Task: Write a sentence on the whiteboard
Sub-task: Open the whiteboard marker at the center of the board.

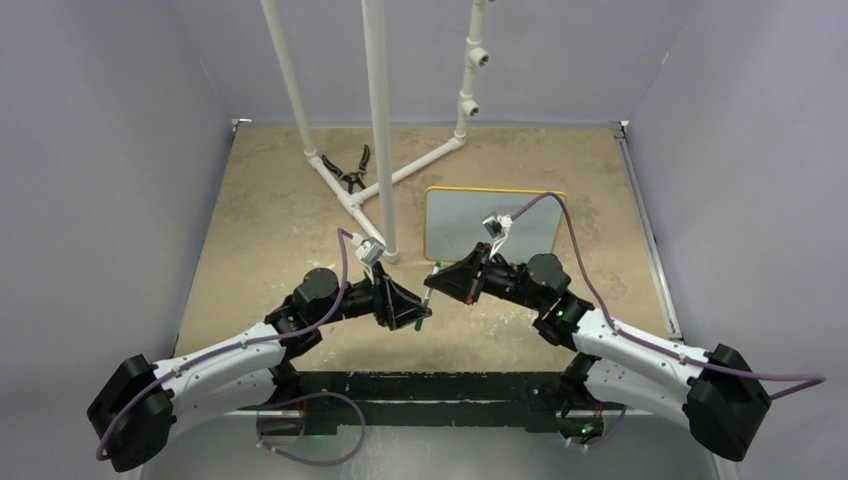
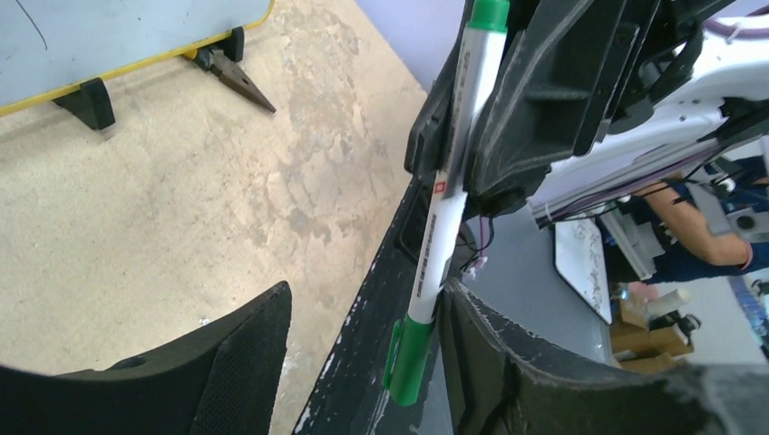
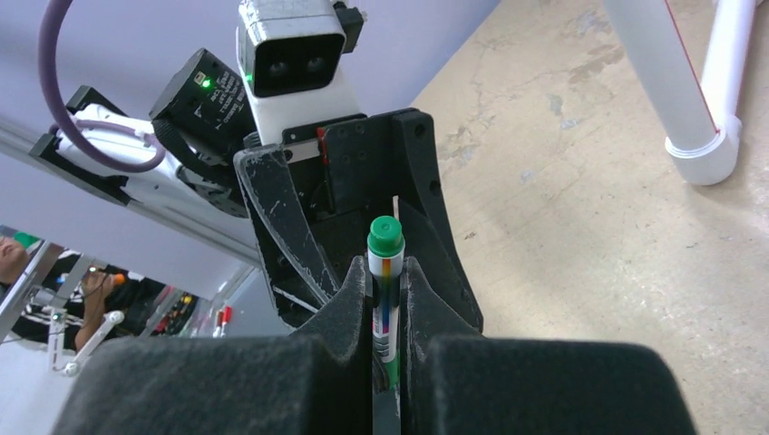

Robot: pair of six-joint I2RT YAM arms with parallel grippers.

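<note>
The whiteboard (image 1: 490,222), white with a yellow-orange rim, lies on the table at the back right. It also shows in the left wrist view (image 2: 91,36). No green sentence shows on it. My right gripper (image 1: 434,280) (image 3: 386,272) is shut on a white marker (image 3: 384,263) with green ends. It holds the marker (image 1: 428,297) above the table in front of the board. My left gripper (image 1: 424,316) (image 2: 367,294) is open. The marker's green cap (image 2: 410,358) sits between its jaws, against the right finger (image 2: 544,362).
A white pipe frame (image 1: 378,120) stands at the back centre, its base post (image 3: 698,136) close to the grippers. Black pliers (image 1: 350,170) lie beside it. The board's black feet (image 2: 86,101) rest on the tan table. Grey walls close in the sides.
</note>
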